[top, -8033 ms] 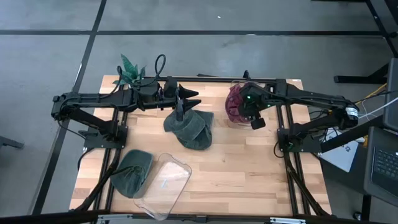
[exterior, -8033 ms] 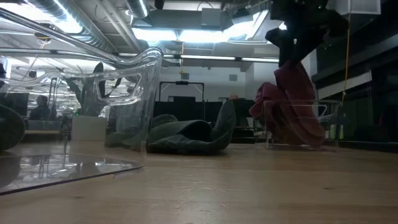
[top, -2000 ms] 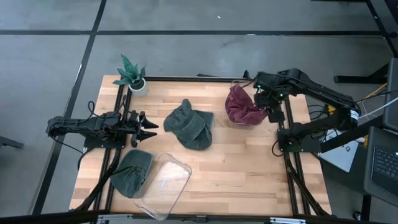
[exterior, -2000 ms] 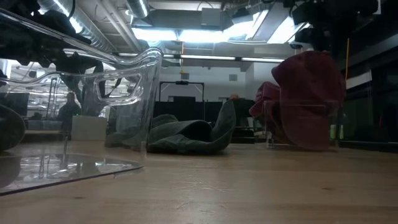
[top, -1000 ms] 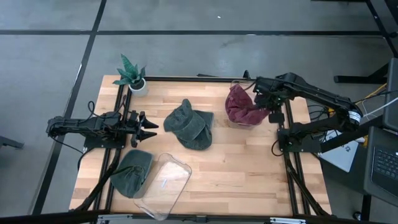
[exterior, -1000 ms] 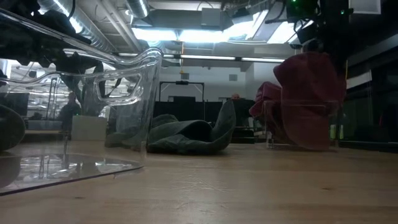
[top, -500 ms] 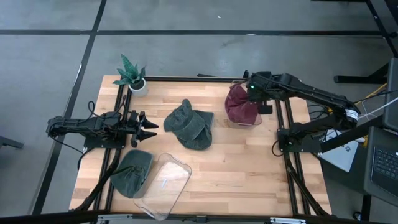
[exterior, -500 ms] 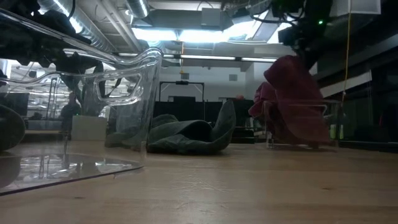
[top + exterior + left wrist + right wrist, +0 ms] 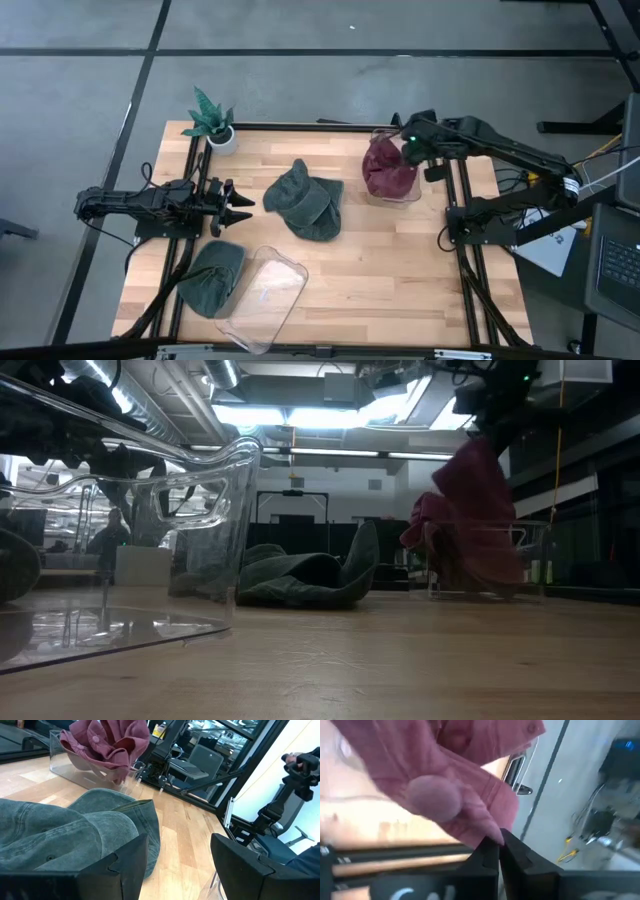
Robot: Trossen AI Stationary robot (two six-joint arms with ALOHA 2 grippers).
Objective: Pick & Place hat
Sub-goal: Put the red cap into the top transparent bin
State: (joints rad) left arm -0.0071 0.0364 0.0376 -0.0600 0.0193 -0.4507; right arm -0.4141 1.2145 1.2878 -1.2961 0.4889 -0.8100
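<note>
Where you look straight down from the high view, your right gripper (image 9: 412,150) sits over the far right of the table (image 9: 400,270), clenched on the edge of the maroon hat (image 9: 388,168), which rests in a clear bin (image 9: 398,196) there. A grey-green hat (image 9: 303,200) lies crumpled mid-table, a second grey-green hat (image 9: 212,277) lies at the near left edge, touching a clear bin (image 9: 265,297), and a small potted plant (image 9: 210,118) stands at the far left corner. Your left gripper (image 9: 238,200) waits low at the left side, its fingers spread with nothing between them. In the low view you see the maroon hat (image 9: 474,520) hanging from the right gripper (image 9: 487,422) above, its lower folds inside the clear bin (image 9: 522,565) on the right; the grey-green hat (image 9: 300,580) lies flat in the middle distance and the other clear bin (image 9: 130,550) fills the near left. From the left wrist view your two dark fingers (image 9: 127,865) stand apart and bare, with the grey-green hat (image 9: 75,837) just beyond them and the maroon hat (image 9: 107,742) in its clear bin (image 9: 75,770) farther off. From the right wrist view your fingers (image 9: 492,857) are pressed together, pinching a fold of the maroon hat (image 9: 445,785).
</note>
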